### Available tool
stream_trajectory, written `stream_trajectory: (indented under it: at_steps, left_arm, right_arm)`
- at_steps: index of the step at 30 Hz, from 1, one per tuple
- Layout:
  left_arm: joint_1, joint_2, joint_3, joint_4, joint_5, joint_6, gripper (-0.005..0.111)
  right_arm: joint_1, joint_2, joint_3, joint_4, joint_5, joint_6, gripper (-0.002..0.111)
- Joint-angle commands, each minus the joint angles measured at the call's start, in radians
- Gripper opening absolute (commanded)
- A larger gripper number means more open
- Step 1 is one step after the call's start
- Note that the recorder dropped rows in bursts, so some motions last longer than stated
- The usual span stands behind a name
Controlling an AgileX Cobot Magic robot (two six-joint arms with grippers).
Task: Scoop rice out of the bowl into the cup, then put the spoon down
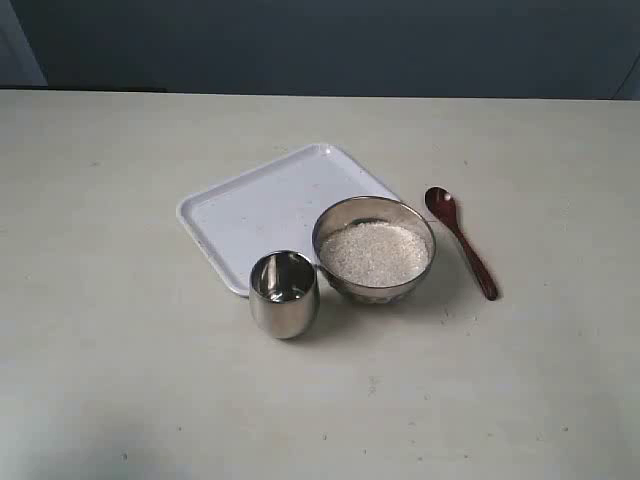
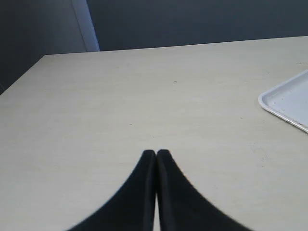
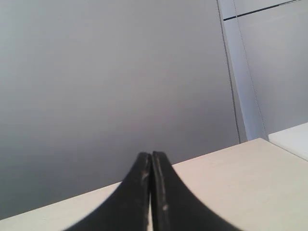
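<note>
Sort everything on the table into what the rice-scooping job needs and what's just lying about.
Needed: spoon, bowl, rice, cup.
Lying about: white tray, behind the bowl and cup.

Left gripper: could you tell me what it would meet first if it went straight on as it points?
The left gripper, shut, seems to face only bare table; the tray sits off to one side of that line, though depth is unclear.
</note>
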Motion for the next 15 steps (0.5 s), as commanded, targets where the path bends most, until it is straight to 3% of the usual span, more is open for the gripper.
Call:
stream_trajectory:
  at_steps: [1,11,15]
  left_arm:
    - [-0.002,0.001,-0.008,0.001,-0.011,-0.006,0.001]
    - [-0.002,0.001,-0.008,0.001,-0.011,-0.006,0.001]
    - [-0.002,0.001,-0.008,0.001,-0.011,-0.006,0.001]
  right_arm:
    - [0.003,-0.005,0.003,0.000,-0.005,-0.003,0.000]
    - [0.003,-0.005,0.003,0.000,-0.009,-0.003,0.000]
    - [0.003,-0.005,0.003,0.046,-0.106,0.031,0.000]
